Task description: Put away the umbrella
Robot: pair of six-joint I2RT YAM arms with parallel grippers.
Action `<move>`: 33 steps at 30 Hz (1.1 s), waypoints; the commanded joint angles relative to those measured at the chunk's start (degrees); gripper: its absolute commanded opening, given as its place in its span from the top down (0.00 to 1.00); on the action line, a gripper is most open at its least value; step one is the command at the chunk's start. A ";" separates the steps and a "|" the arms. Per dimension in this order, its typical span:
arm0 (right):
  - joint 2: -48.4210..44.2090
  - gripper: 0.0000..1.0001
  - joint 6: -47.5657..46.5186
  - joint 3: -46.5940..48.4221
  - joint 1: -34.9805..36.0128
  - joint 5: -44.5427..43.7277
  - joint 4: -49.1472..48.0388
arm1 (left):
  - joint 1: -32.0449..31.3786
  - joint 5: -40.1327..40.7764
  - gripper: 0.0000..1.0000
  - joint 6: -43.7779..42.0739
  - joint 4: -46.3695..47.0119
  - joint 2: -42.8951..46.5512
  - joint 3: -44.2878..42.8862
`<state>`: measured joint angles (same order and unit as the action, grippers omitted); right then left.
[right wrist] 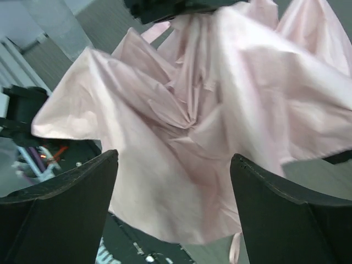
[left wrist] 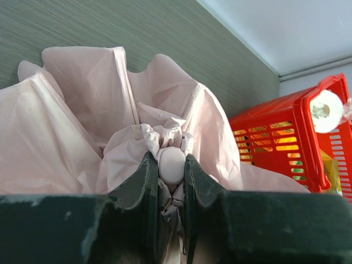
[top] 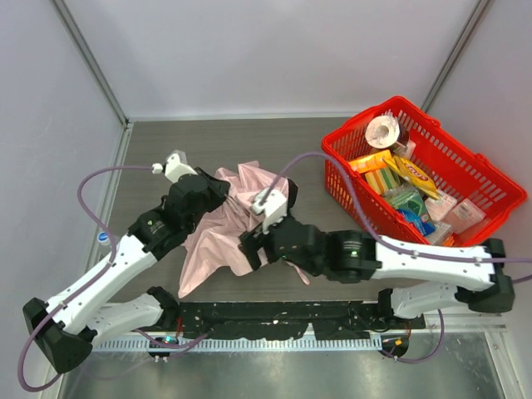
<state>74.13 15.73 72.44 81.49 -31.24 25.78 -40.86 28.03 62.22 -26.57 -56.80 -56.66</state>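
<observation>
The left gripper (left wrist: 171,163) is clamped on the umbrella (top: 208,243); the right gripper (right wrist: 173,158) gapes at its cloth.
Between the closed left jaws sits a rounded pink knob (left wrist: 172,168), with fabric bunched around it and spreading ahead. The long axis cannot be told under the loose canopy (right wrist: 220,110). The right jaws stand wide and hold nothing. The canopy is dead ahead and close, so the right arm looks best placed to gather it.

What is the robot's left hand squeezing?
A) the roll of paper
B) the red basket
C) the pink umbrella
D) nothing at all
C: in the left wrist view the left gripper is shut on the pink umbrella, with its bunched fabric squeezed in the grip.
</observation>
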 commanded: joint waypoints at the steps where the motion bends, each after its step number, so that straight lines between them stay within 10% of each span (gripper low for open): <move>1: -13.63 0.14 12.47 -7.83 -5.10 7.41 -6.33 | 0.08 -5.34 1.00 -5.70 18.45 5.02 5.67; 10: -22.35 0.31 30.73 -17.86 -10.48 10.15 -4.25 | 0.08 -7.12 1.00 -7.11 25.34 7.49 8.94; 14: -25.07 0.13 38.75 -23.57 -10.39 14.18 -7.31 | 0.08 -4.04 1.00 -5.70 22.62 6.00 7.27; 23: -29.39 0.10 38.77 -28.23 -10.39 7.69 -4.15 | 0.08 -6.15 1.00 -5.62 23.23 4.76 6.21; 33: -28.87 0.26 41.33 -43.61 -10.48 4.88 -37.72 | 0.08 -7.55 1.00 1.15 26.22 5.03 7.53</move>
<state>43.48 55.99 31.31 70.91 -22.09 3.77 -40.86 21.23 59.11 -8.58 -52.84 -46.81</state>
